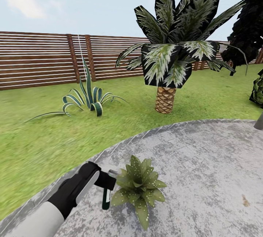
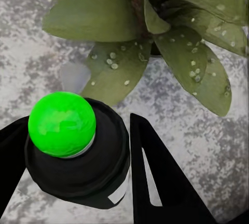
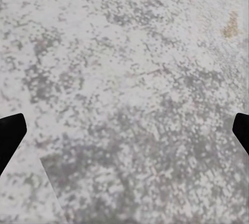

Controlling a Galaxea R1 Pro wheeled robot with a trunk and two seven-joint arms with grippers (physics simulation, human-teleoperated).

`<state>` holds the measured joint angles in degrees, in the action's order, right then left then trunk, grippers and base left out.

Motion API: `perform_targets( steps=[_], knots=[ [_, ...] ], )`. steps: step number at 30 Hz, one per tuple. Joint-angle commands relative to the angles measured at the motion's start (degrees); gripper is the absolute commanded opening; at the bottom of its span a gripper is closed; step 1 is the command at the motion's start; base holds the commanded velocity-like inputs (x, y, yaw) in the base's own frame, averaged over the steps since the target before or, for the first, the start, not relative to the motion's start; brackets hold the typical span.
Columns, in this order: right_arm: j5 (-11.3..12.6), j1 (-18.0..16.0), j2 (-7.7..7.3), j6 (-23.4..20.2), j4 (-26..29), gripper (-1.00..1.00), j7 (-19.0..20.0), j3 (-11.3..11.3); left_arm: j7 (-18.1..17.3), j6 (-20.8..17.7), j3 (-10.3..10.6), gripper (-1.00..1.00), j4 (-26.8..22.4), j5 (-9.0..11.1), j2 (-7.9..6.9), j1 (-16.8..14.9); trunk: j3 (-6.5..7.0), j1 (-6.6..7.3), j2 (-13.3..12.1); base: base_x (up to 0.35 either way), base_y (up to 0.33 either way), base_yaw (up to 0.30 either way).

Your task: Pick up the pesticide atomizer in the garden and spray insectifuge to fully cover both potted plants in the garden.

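Your left gripper point(image 1: 105, 185) is clamped on the pesticide atomizer point(image 1: 106, 197); the dark green bottle hangs down from the fingers over the grey stone patio point(image 1: 204, 164). In the left wrist view the atomizer point(image 2: 78, 154) sits between the two black fingers point(image 2: 155, 172), with a bright green dome on its end facing the camera.

The potted plant point(image 1: 140, 187) lies just beside the gripper, directly ahead of the fingertips. White insectifuge specks point(image 2: 111, 63) dot its broad leaves point(image 2: 192, 53).

Your right gripper point(image 3: 124, 130) is spread wide, both finger tips at the frame edges, holding nothing, above bare patio stone point(image 3: 124, 79).

Beyond the left gripper: striped agave point(image 1: 87, 100), a palm point(image 1: 166, 65), slatted wooden fence point(image 1: 36, 60).
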<state>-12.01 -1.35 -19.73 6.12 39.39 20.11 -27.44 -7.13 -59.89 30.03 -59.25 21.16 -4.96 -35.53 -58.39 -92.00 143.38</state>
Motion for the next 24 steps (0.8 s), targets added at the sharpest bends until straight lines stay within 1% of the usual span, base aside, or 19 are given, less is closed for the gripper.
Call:
perform_targets(
  steps=[1,5,9,11,15,20,24],
  knots=[
    [-0.6,-0.06,0.04,0.29,-0.02,1.0,0.4,-0.34,-0.62,-0.11,0.3,-1.0,-0.04,-0.69,0.0,-0.09,-0.05,0.01,0.02,0.0,0.0,-0.057],
    [-0.61,-0.06,0.04,0.22,-0.02,1.0,0.37,-0.37,-0.63,-0.11,0.6,-1.0,0.06,-0.69,-0.01,0.03,-0.05,0.01,0.02,0.0,0.0,-0.177],
    [-0.56,-0.06,0.04,0.39,-0.02,1.0,0.37,-0.35,-0.25,-0.11,0.52,-1.0,1.52,-0.69,0.03,0.2,-0.05,0.01,0.02,0.0,0.0,-0.062],
    [-0.56,-0.06,0.04,0.5,-0.02,1.0,0.37,-0.35,-0.34,-0.11,0.23,-1.0,4.87,-0.7,0.85,-0.86,-0.05,0.01,0.02,0.0,0.0,-0.01],
    [-0.56,-0.06,0.04,0.49,-0.02,1.0,0.37,-0.46,-0.49,-0.11,0.02,-1.0,8.66,-0.88,2.6,-1.93,-0.05,0.01,0.02,0.0,0.0,-0.004],
    [-0.56,-0.06,0.05,0.47,-0.02,1.0,0.37,-0.41,-0.03,-0.11,-0.05,-1.0,9.44,-1.3,3.24,-2.13,-0.05,0.01,0.02,0.0,-0.009,0.0],
    [-0.57,-0.06,0.04,0.36,-0.02,1.0,0.37,-0.42,0.13,-0.11,-0.01,-1.0,9.5,-1.69,3.36,-2.1,-0.05,0.01,0.02,0.0,-0.215,0.0]
  ],
)
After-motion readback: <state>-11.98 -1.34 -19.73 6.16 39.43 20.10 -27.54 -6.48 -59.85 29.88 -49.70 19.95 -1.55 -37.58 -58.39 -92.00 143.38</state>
